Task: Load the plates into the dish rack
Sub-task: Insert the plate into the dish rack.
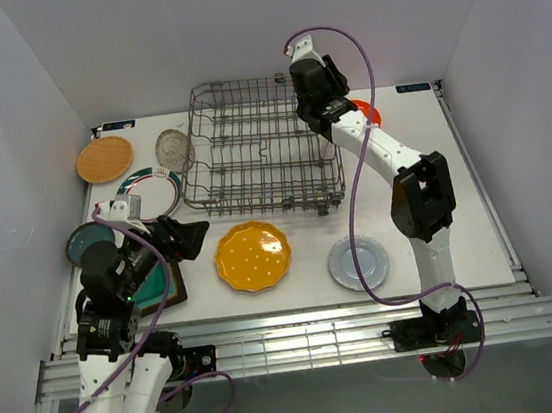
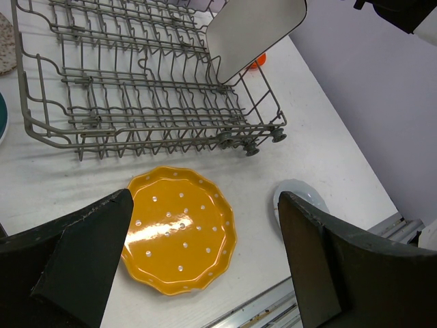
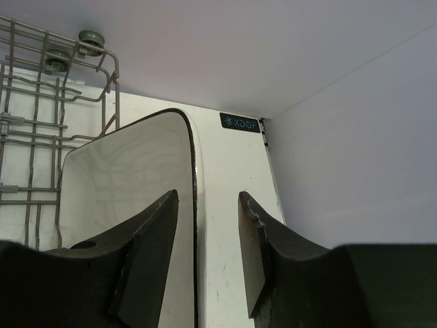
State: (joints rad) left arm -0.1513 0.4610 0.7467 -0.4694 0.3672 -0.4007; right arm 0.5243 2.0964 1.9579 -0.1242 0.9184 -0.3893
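The grey wire dish rack [image 1: 260, 158] sits at the table's far middle. A white rectangular plate [image 3: 123, 191] stands on edge in its far right corner, also visible in the left wrist view [image 2: 256, 31]. My right gripper [image 3: 207, 198] hangs over that plate, open, its fingers either side of the dark rim with a gap on each side. My left gripper [image 2: 205, 198] is wide open and empty above the yellow scalloped plate [image 2: 181, 229] [image 1: 252, 256], which lies flat in front of the rack.
Left of the rack lie a wooden plate [image 1: 104, 158], a speckled grey-beige plate [image 1: 174, 148], a green-rimmed white plate [image 1: 149, 190] and a dark teal plate [image 1: 84, 242]. A square teal plate [image 1: 160, 286] lies under my left arm. A pale grey plate [image 1: 358, 262] lies front right, an orange-red plate [image 1: 365, 112] behind my right arm.
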